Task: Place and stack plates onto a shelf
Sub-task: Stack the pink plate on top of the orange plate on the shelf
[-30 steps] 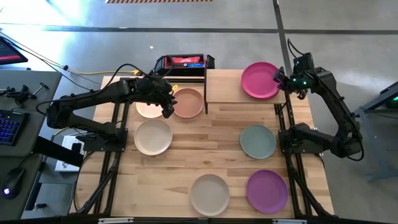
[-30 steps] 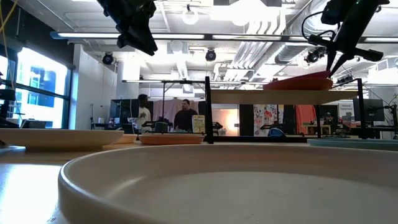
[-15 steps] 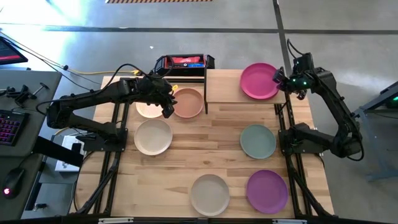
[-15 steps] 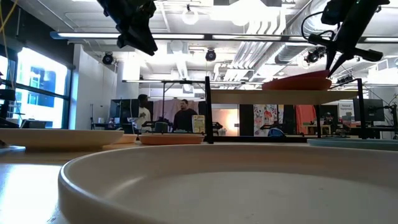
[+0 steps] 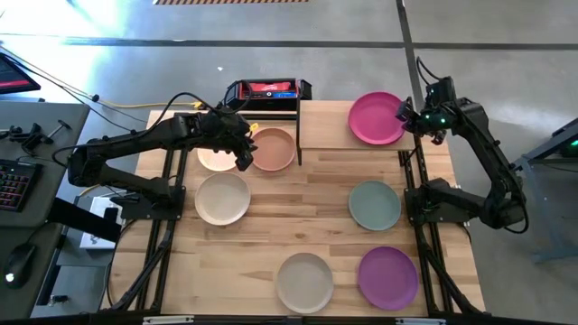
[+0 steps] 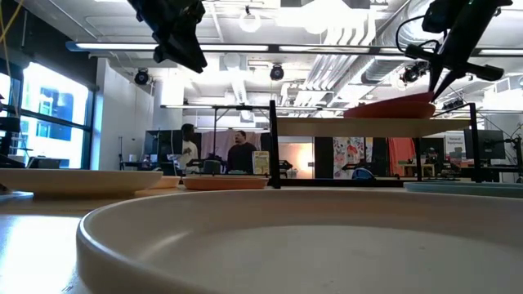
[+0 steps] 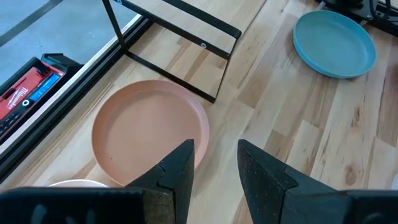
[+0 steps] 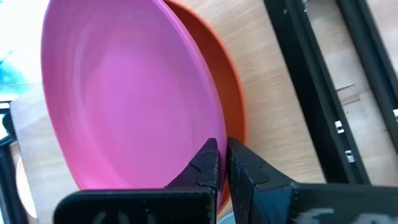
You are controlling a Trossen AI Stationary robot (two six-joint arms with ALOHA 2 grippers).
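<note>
- Magenta plate [image 5: 377, 116] sits on the shelf [image 5: 325, 125], on top of an orange-red plate [image 8: 230, 93] whose rim shows under it in the right wrist view; the right gripper [image 5: 404, 116] has its fingers pinched shut on the magenta rim
- Two plates look shelved; the left half of the shelf board is bare
- Left on the tabletop: peach plate [image 5: 274, 149], cream plate [image 5: 214, 159], off-white plate [image 5: 222, 198], sage green plate [image 5: 375, 205], another pale plate [image 5: 304, 282] and purple plate [image 5: 387, 277]
- Left gripper [image 5: 244, 160] hangs above the peach plate's near rim, fingers parted and empty
- Shelf legs stand just beside the peach plate, so a lift there has little side room; the table's middle is open
</note>
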